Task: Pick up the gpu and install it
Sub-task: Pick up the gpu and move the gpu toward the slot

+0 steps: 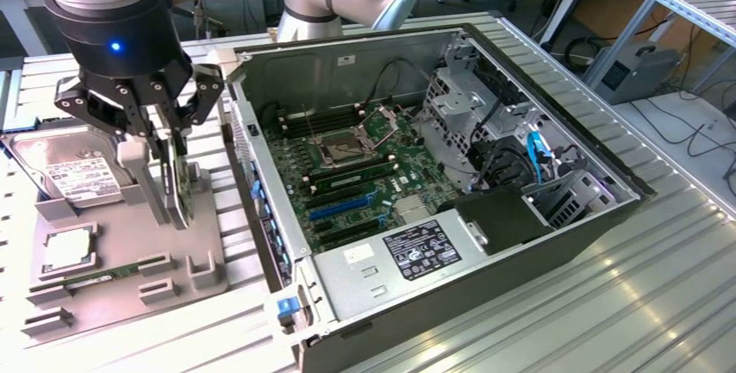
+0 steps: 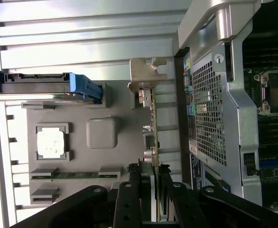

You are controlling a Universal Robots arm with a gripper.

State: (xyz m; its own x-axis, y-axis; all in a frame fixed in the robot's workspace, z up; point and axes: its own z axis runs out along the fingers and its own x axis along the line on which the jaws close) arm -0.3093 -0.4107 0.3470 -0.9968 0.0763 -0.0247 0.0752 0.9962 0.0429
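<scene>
The gpu (image 1: pixel 175 182) stands on edge over the grey holder tray (image 1: pixel 127 300), just outside the open computer case (image 1: pixel 460 175) on the exterior view's left. My gripper (image 1: pixel 161 147) comes down on it from above, with a finger on each face of the card, shut on it. In the wrist view the gpu (image 2: pixel 154 130) runs as a thin edge-on strip from my gripper (image 2: pixel 150 175) to its silvery end bracket (image 2: pixel 146 76). Whether its lower edge still rests in the tray I cannot tell.
On the tray (image 2: pixel 100 133) lie a hard drive (image 1: pixel 75 170), a square processor (image 1: pixel 67 248) and a narrow memory stick (image 1: pixel 86 280). The case's motherboard (image 1: pixel 357 175) lies exposed, with drive cages and cables toward the exterior view's right. Ribbed metal table all around.
</scene>
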